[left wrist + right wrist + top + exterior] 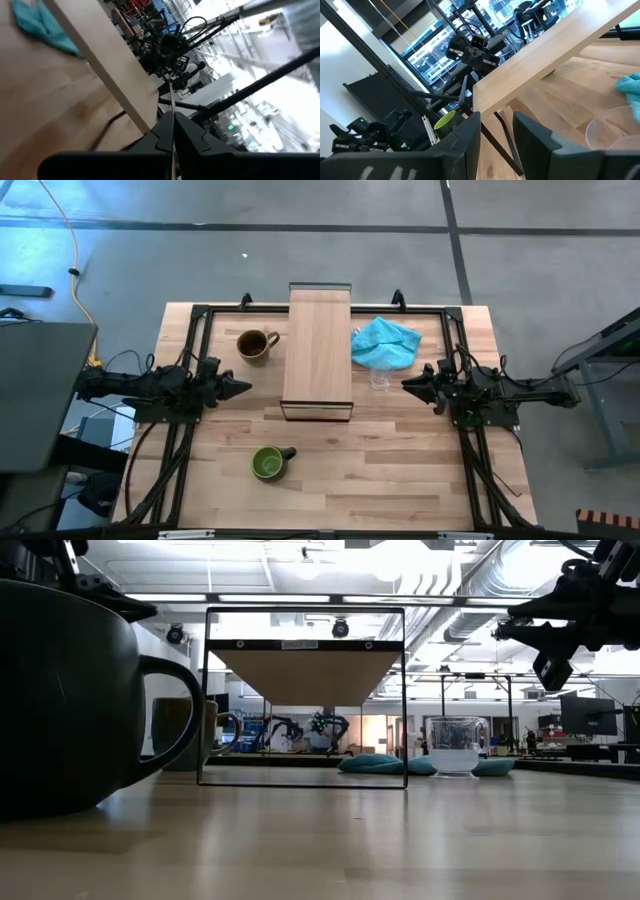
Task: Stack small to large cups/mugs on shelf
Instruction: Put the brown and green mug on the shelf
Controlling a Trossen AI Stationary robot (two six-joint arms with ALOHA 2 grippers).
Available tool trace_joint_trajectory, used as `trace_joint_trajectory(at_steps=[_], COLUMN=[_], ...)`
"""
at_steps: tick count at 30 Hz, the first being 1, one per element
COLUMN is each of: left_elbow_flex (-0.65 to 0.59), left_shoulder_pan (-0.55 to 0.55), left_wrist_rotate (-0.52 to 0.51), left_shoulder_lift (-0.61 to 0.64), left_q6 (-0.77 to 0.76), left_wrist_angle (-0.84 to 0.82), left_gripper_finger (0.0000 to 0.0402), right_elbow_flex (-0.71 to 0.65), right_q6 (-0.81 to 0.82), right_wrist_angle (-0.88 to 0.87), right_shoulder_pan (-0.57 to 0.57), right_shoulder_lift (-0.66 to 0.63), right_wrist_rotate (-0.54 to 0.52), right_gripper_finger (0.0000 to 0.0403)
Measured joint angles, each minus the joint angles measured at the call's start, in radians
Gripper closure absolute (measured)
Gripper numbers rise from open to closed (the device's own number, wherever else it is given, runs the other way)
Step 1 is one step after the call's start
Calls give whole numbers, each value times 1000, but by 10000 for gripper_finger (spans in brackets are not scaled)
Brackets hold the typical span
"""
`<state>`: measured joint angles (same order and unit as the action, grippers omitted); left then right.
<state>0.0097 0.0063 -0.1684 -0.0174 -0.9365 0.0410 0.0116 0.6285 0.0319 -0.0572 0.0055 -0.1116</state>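
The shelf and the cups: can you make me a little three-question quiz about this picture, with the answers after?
1. True or false: the shelf has nothing on top of it.
2. Which mug is nearest the left tool? A) brown mug B) green mug C) neither, both sit on the shelf
3. Fill in: the clear glass cup stands by the ____ cloth, in front of the right tool.

Key: 1 true, all three vessels stand on the table. 2 A. 3 turquoise.
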Motion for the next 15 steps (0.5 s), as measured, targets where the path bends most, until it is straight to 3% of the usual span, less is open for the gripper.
trace_joint_trajectory(at_steps=[3,9,15], left_elbow_flex=[0,0,0], left_shoulder_pan=[0,0,0], left_wrist_rotate=[-4,-15,18], left_shoulder_lift=[0,0,0], left_q6=[62,41,187], left_wrist_angle=[1,36,38], left_gripper_finger=[401,401,401], right_elbow_flex=[1,1,1], right_q6=[0,0,48], right_wrist_angle=[-6,-7,-8], right_shoulder_pan=[0,0,0], right_shoulder_lift=[0,1,1], right_wrist_rotate=[0,1,5], right_gripper_finger=[297,297,297])
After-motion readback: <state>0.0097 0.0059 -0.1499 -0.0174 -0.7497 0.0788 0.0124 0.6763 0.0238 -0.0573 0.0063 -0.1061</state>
